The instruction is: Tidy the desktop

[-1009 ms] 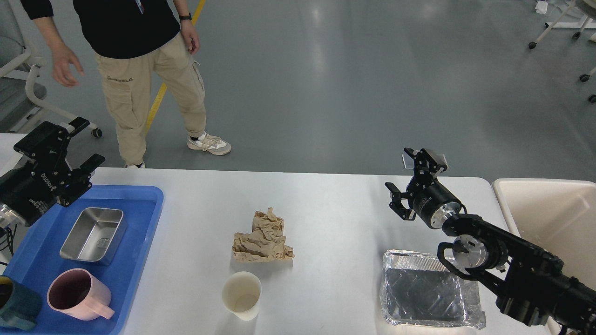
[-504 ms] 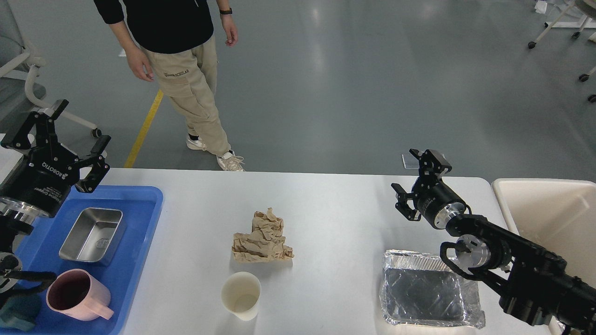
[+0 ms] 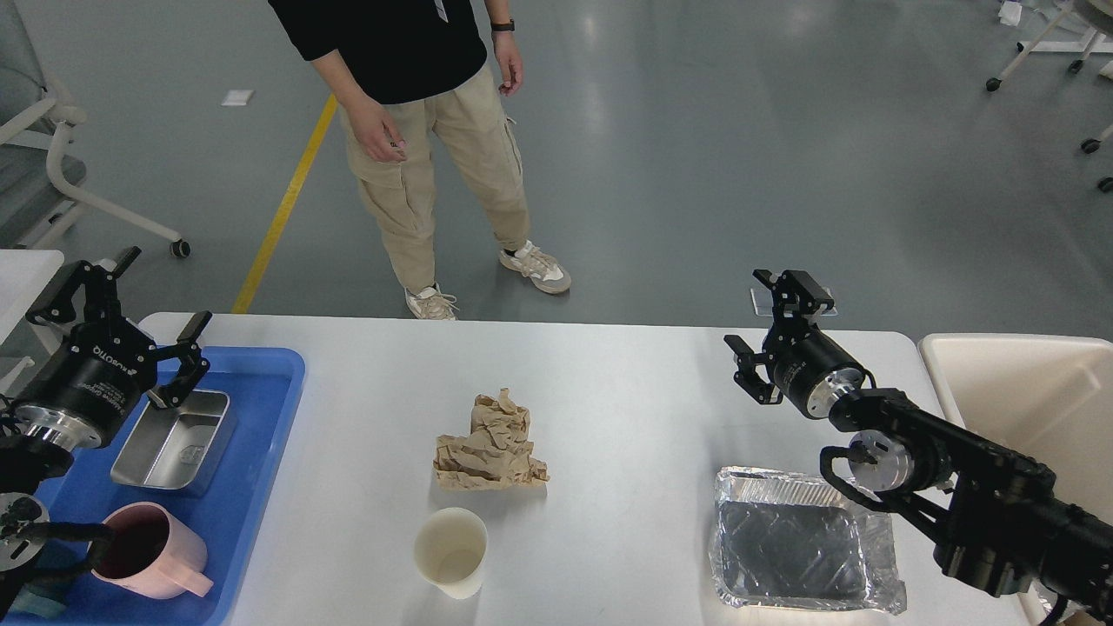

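The white desktop (image 3: 626, 391) fills the lower half of the head view. On it lie a crumpled brown paper (image 3: 491, 443), a white paper cup (image 3: 450, 550) and an empty foil tray (image 3: 796, 541). My left gripper (image 3: 126, 300) is open and empty above the far edge of the blue tray (image 3: 261, 452), over a steel box (image 3: 174, 439). My right gripper (image 3: 769, 317) is open and empty above the desktop's far right part, beyond the foil tray.
The blue tray also holds a pink mug (image 3: 143, 552). A beige bin (image 3: 1026, 400) stands at the desktop's right end. A person (image 3: 426, 113) stands on the floor just beyond the far edge. A small clear item (image 3: 769, 300) lies behind my right gripper.
My left gripper has swung down and right over the blue tray. My right gripper has barely shifted. The person has walked to the right behind the desktop.
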Tool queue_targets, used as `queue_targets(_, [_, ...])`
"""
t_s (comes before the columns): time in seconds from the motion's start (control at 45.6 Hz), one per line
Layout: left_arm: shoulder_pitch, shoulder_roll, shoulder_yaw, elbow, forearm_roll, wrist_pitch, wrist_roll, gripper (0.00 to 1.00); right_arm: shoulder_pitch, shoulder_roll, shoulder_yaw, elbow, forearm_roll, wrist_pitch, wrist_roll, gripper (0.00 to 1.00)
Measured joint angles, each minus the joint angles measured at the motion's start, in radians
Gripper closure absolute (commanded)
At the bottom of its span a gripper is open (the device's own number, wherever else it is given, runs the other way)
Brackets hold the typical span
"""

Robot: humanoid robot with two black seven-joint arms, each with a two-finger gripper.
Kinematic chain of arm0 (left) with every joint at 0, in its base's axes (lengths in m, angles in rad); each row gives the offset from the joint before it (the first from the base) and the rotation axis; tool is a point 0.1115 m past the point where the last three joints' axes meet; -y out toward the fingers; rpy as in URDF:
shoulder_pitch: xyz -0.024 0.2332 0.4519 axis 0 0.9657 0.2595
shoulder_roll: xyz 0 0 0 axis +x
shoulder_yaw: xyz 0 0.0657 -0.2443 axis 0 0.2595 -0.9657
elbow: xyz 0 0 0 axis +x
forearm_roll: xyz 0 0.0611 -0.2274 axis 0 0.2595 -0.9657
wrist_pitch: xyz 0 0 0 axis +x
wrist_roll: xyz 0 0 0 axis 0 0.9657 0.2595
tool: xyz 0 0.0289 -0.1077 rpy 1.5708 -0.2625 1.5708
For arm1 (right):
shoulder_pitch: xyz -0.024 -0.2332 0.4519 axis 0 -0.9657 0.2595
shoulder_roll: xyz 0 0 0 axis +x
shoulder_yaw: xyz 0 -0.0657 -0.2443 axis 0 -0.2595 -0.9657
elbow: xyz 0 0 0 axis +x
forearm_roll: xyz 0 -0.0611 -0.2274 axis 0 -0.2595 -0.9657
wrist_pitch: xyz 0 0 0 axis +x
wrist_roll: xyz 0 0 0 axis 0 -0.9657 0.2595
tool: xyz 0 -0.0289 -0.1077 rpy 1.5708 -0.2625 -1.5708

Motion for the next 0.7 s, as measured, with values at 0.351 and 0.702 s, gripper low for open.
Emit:
queue_targets(0.351, [0.048,-0.141,-0.056,0.001,-0.043,0.002,0.004,0.03,0.025,-0.064,-0.029,-0.003,0.01,0.0,0.0,0.0])
queue_targets(0.702, [0.069,-0.139,-0.04,0.001,-0.037,-0.007,0.003,0.03,0.021,-0.178,-0.035,0.092,0.013,0.0,-0.002,0.0])
